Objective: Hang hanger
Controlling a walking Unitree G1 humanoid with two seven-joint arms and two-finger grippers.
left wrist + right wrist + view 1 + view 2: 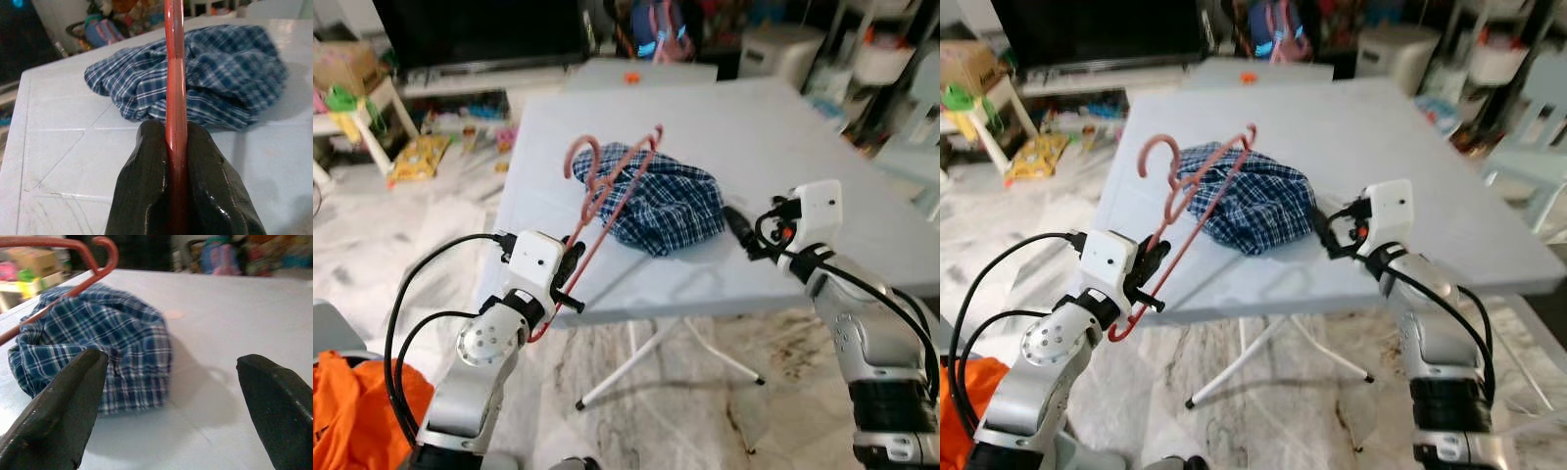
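Currently, head views: left end effector (570, 279) sits off the near-left edge of the table (783, 127), clenched on the upper sloping arm of a red hanger (607, 186). Hanger slants up and away over the table; its far shoulder end hangs above a crumpled blue plaid shirt (671, 206) lying near the table's middle. I cannot tell whether the hanger touches the cloth. Right end effector (740, 227) hovers just right of the shirt, fingers aimed at it.

Left wrist view: 2 black fingers (146, 191) pinch the thin red bar (175, 73) edge-on, shirt (225, 78) beyond. Grip is on a narrow rod, held far from the hook.
- Risk 1: the hanger could pivot or slide in the pinch, since the long free end acts as a lever.

Right wrist view: fingers (58, 411) spread wide, nothing between them; shirt (122, 342) ahead, hanger's shoulder end above its far-left side.
- Risk 2: closing on the bundled cloth may catch several layers, so the collar stays buried and the hanger cannot be threaded.
- Risk 3: dragging the shirt may snag the hook and twist the hanger out of the left grip.
- Risk 4: the shirt could slide off the smooth table.
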